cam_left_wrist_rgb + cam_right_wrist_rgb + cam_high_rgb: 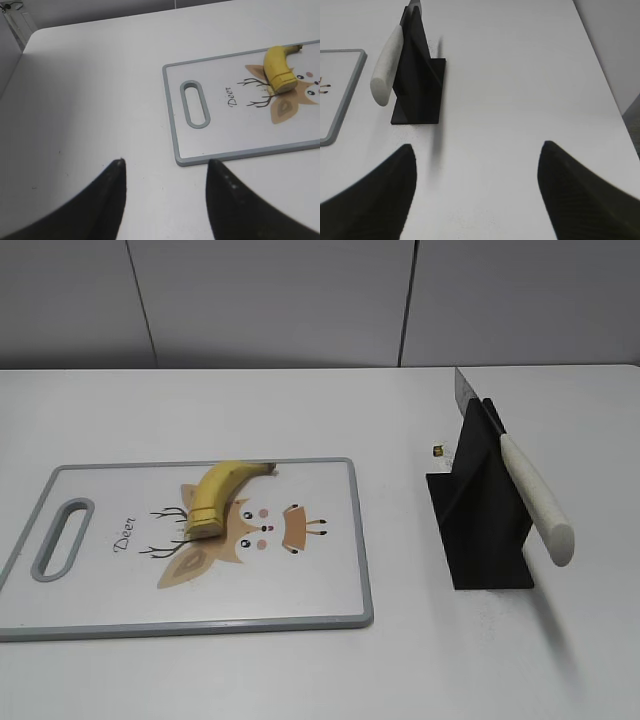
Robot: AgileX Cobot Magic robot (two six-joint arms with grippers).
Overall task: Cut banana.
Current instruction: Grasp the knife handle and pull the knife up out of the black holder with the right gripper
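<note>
Since the short, curved yellow banana (216,499) lies with its near end cut off flat on the white plastic cutting board with the grey rim (330,612), the cutting looks done from where I stand. It rests on the middle of the board, partly over the tan cartoon deer print (245,532), its blunt cut end towards the near edge and its small dark stem tip pointing to the far side. The white-handled kitchen knife (533,498) sits in the black angled knife stand (482,530), which stands on the white table (300,670) well apart from the board on the right, the handle sloping down towards the near side and the blade tip poking up behind. So what is left, as I judge it, is little or nothing. The left gripper (165,172) hovers over bare table near the board's handle-slot end, its dark fingers spread fairly wide with nothing between them. The right gripper (477,155) hangs over bare table near the stand, its fingers spread wide and empty too. Nothing blocks the way to the knife handle or the banana; a tiny dark-and-yellow speck (438,450) lies on the table just beside the stand, too small to identify.
</note>
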